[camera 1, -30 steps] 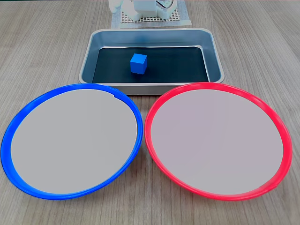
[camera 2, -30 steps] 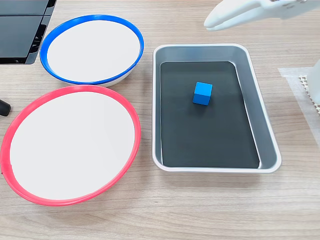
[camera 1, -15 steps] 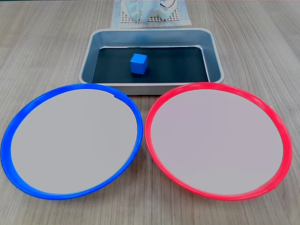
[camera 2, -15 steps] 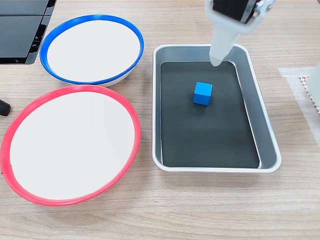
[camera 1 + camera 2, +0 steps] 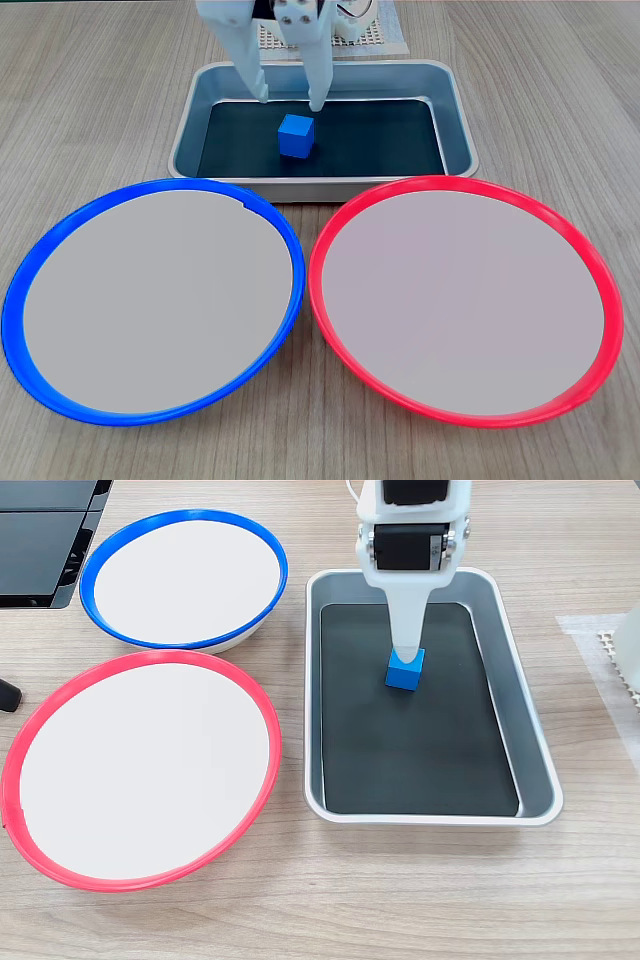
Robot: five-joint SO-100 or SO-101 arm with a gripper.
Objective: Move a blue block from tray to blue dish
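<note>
Your gripper (image 5: 290, 103): fingers (image 5: 252, 70) apart, above the block | blue block (image 5: 296, 135): on the tray (image 5: 455, 110) floor, untouched | blue dish (image 5: 60, 235): beside the red dish (image 5: 570, 235), on your surface (image 5: 90, 90)

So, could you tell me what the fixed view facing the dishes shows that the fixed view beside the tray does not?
Facing the dishes: the gripper open, its two fingers spread apart near the blue block. Beside the tray: a fingertip low at the block's far edge, and a black device at top left. Both: the tray, blue dish and red-rimmed plate.
</note>
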